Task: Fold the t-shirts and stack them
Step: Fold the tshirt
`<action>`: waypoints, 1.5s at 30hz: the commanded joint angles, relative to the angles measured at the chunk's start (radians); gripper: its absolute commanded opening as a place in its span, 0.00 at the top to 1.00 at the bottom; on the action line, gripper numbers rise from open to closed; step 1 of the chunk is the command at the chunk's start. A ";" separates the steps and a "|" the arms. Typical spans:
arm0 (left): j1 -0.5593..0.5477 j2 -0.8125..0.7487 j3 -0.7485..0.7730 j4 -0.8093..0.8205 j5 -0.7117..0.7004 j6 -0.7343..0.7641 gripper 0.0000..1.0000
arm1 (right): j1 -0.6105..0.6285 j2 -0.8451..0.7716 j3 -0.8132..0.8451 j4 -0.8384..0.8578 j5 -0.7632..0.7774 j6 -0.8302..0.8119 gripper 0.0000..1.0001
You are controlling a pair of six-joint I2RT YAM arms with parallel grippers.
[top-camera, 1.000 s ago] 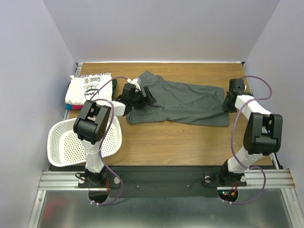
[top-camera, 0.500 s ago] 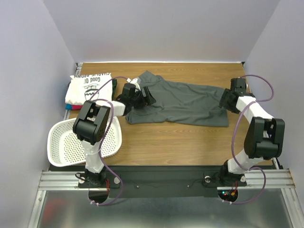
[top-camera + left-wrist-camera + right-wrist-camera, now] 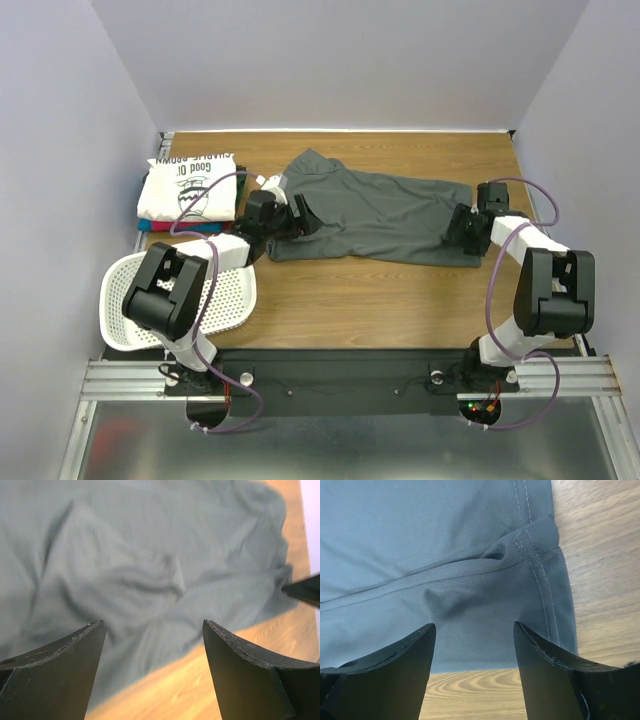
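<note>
A dark charcoal-grey t-shirt (image 3: 375, 215) lies spread and wrinkled across the back of the wooden table. My left gripper (image 3: 292, 218) is open at its left end, with the shirt's lower edge (image 3: 150, 630) between and beyond the fingers. My right gripper (image 3: 458, 225) is open at the shirt's right end, its fingers over the hem (image 3: 485, 640). A folded white t-shirt with dark lettering (image 3: 190, 185) tops a stack at the far left, with red and blue edges (image 3: 150, 225) showing beneath it. A dark green tee's edge shows in the stack.
A white perforated plastic basket (image 3: 165, 300) lies tilted at the front left, by the left arm's base. Bare wooden table (image 3: 370, 300) lies in front of the grey shirt. Walls close in the left, right and back.
My left gripper has drawn back slightly toward the shirt's left edge. My right gripper has moved left and forward, from beside the shirt to over its right hem.
</note>
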 commanded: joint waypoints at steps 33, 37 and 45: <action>-0.005 -0.096 -0.066 -0.140 -0.108 0.067 0.10 | 0.004 0.088 0.046 0.035 0.129 -0.032 0.28; -0.007 -0.088 0.059 -0.172 -0.099 0.079 0.10 | 0.006 0.005 0.066 0.034 0.075 -0.038 0.28; -0.007 0.033 0.291 -0.200 -0.107 0.085 0.10 | 0.023 0.031 0.190 0.034 -0.072 -0.051 0.28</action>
